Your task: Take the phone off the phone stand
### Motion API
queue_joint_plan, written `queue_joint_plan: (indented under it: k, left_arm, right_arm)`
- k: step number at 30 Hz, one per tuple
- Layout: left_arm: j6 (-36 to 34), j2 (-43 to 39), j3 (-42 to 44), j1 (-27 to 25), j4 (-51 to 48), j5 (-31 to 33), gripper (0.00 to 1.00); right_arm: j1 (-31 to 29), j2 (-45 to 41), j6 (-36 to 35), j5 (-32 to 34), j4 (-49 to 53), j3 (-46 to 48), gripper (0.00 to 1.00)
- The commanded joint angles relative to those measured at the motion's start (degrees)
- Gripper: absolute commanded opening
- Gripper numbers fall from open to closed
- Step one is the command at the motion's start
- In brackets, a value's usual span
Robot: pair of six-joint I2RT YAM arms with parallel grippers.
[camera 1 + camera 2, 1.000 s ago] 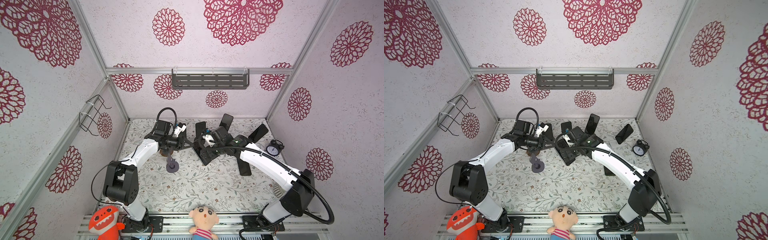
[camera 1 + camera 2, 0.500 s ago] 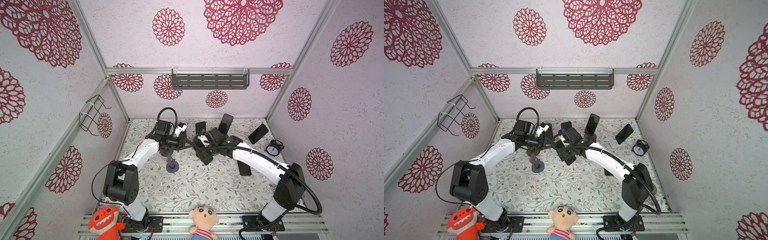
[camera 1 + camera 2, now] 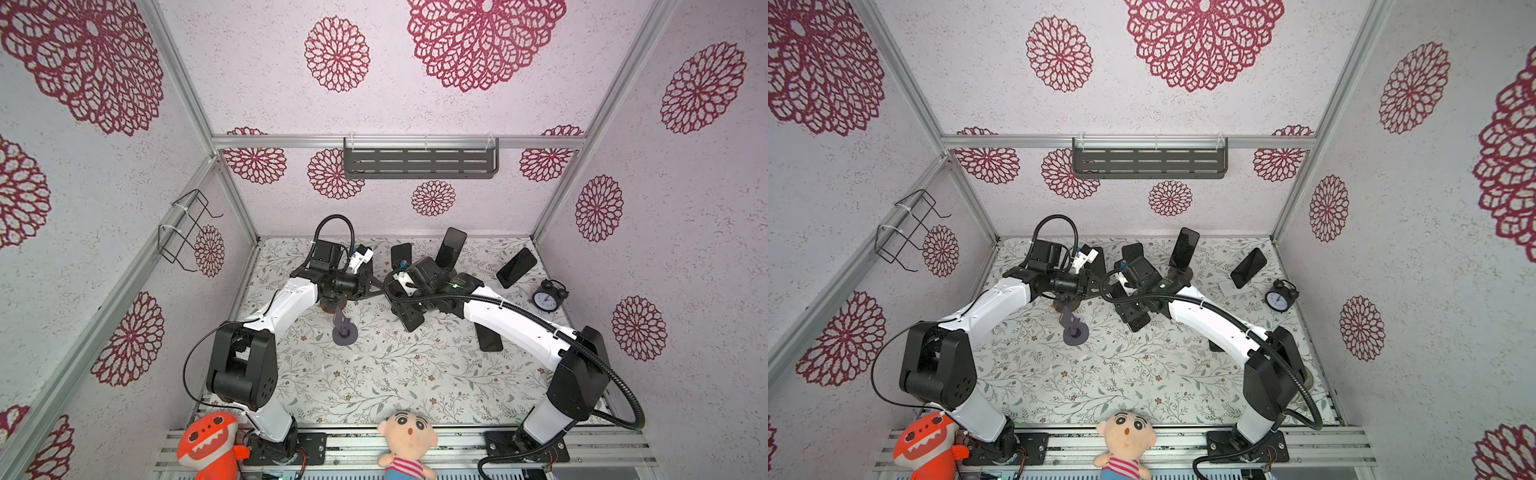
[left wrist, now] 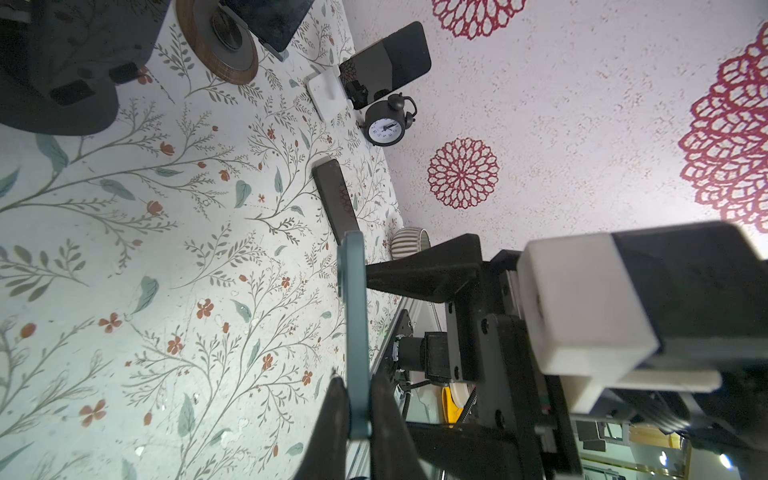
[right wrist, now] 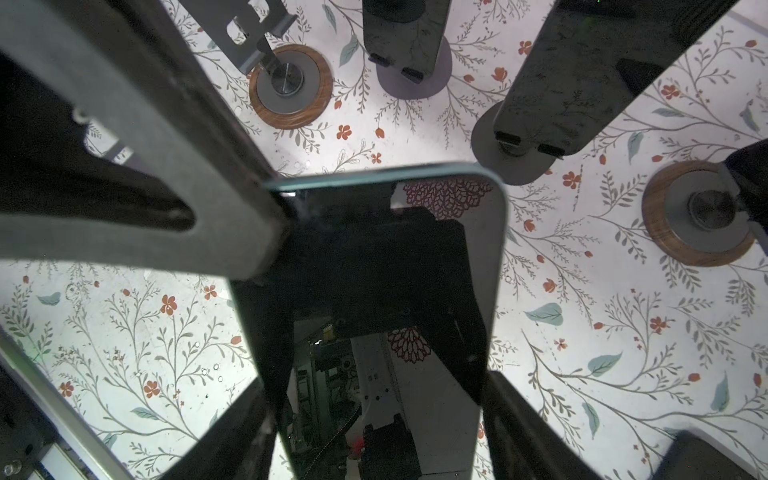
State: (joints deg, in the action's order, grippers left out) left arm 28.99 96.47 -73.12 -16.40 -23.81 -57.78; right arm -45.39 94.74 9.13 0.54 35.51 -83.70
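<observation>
The phone (image 5: 395, 270) is not on any stand now. It hangs in the air above the counter (image 3: 374, 382), between the two arms, with its dark screen turned toward the right wrist camera.

The left gripper (image 4: 358, 386) is clenched on it. In the left wrist view its two fingers (image 4: 332, 415) pinch the thin teal edge of the phone (image 4: 353, 332) from both faces, and in the right wrist view this grip sits at one corner only.

The right gripper (image 5: 374, 386) stands with one jaw at each long side of the phone. They already press on the edges.

In a top view a grey stand (image 3: 344, 330) stands empty on the counter in front of the left arm. I cannot say if the phone belonged to it. Other phones lean on stands at the back.

To my judgement the lifting step is done and a handover is in progress. The right jaws have closed on both long edges, and next the left one should let go. A corner pinch on smooth glass can turn or slip, so the change of grip should be slow. Then the phone can be laid on a free part of the counter.
</observation>
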Motion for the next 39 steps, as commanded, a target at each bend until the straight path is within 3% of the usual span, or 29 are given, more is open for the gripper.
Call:
queue_joint_plan:
  k: [1,5,7,13,17,30,35,39]
  left_arm:
    - [0.23,-0.31,0.17,0.08,2.2,-2.16,0.0]
    - [0.23,-0.49,0.22,0.15,2.36,-1.99,0.0]
    - [0.1,-0.57,0.26,0.16,2.46,-2.06,0.06]
    - [0.07,-0.66,0.35,0.23,2.6,-1.81,0.16]
    - [0.02,-0.66,0.39,0.24,2.79,-2.01,0.17]
    - [-1.16,-1.27,-0.02,0.54,0.74,0.91,0.25]
    - [-5.28,-2.88,-2.22,1.16,-5.24,6.64,0.3]
    - [-4.86,-4.37,-1.76,2.25,-4.4,8.28,0.38]
  right_arm:
    - [-0.06,-1.09,1.07,2.06,-1.8,-0.42,0.66]
    - [-0.05,-1.4,1.09,1.93,-2.63,0.27,0.62]
    - [-0.05,-1.49,1.0,1.84,-2.88,0.45,0.57]
    - [0.03,-1.49,1.16,1.73,-3.25,1.06,0.56]
    - [0.12,-1.83,1.16,1.84,-3.6,1.43,0.5]
    - [3.21,-4.0,2.25,3.31,-0.52,4.6,0.48]
    - [7.42,-3.48,5.16,5.35,4.35,6.68,0.54]
    - [7.24,2.88,5.62,8.25,8.0,3.52,0.7]
